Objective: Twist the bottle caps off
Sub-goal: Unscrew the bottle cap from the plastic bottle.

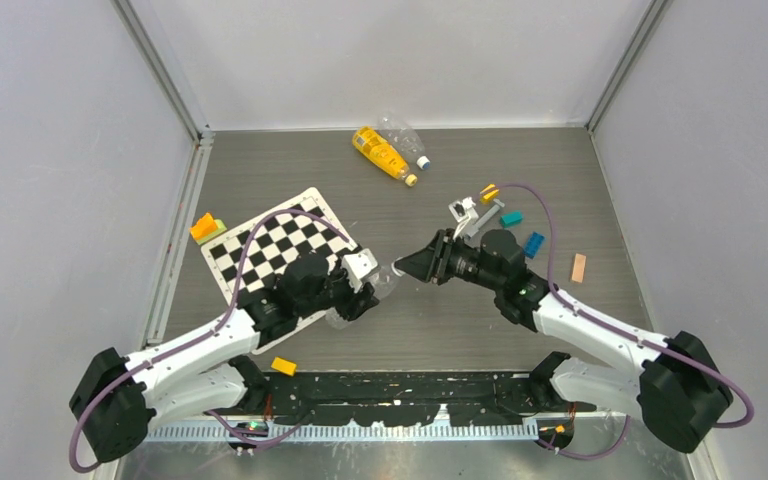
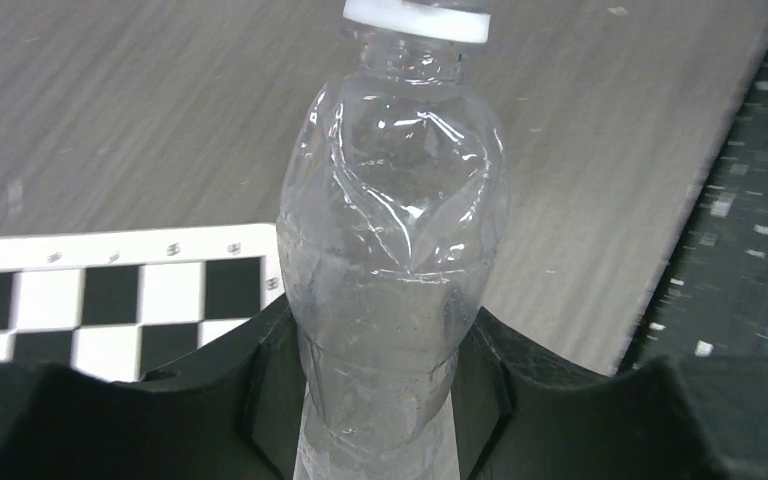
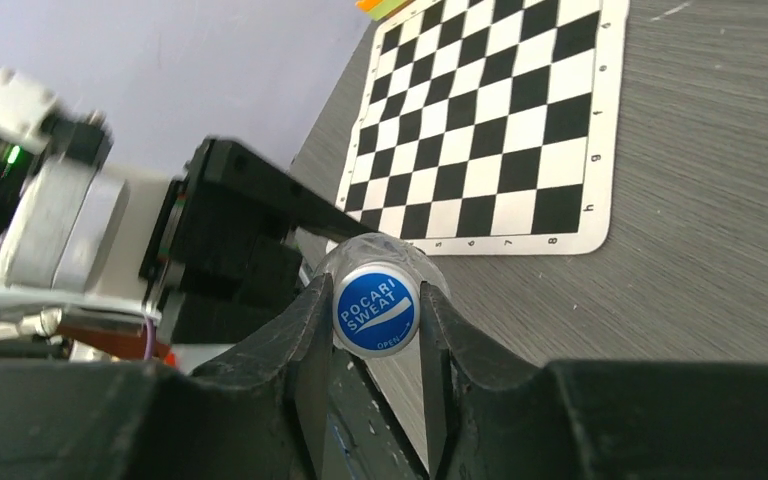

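Clear bottle (image 2: 390,250), centre near of counter (image 1: 430,330)
Clamped low on thin, crushable body by left fingers (image 2: 272,385); pinched at stiff cap (image 3: 376,310) by right fingers (image 3: 305,335). Likely light, slick: squeeze gently, twist at cap rim.

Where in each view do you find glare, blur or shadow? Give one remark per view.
Top view: even, soft light, hardly any shadow on the table. Left wrist view: bright glints on the crinkled bottle; the dark tool fingers below look soft. Right wrist view: the cap print is sharp, while the left arm behind it is blurred.
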You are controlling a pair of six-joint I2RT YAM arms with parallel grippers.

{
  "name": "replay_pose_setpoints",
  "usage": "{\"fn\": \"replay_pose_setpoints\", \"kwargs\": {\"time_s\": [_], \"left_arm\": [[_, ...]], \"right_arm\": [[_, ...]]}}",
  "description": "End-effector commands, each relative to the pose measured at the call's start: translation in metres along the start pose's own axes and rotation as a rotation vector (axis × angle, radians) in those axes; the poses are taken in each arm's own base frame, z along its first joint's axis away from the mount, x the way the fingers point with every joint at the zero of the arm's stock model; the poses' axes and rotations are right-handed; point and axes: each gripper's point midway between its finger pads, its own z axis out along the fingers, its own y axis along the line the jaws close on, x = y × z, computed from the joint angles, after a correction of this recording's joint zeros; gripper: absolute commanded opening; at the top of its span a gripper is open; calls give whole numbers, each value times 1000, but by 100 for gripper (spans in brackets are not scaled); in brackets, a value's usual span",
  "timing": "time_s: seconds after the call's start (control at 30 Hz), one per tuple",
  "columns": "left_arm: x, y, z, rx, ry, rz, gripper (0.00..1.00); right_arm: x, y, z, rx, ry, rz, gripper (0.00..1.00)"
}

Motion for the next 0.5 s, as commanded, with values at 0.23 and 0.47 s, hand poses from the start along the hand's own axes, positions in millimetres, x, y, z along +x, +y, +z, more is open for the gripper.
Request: {"fn": "replay_pose_setpoints", "kwargs": {"time_s": [0.23,0.47], "left_arm": [[-53,-76,-39,585,-203,-47,2],[-50,-55,-31,444,-177,-56,3]], "right_arm": [[39,50,-50,-362,90,-317,1],[13,37,-45,-222,-33,-299,16]]}}
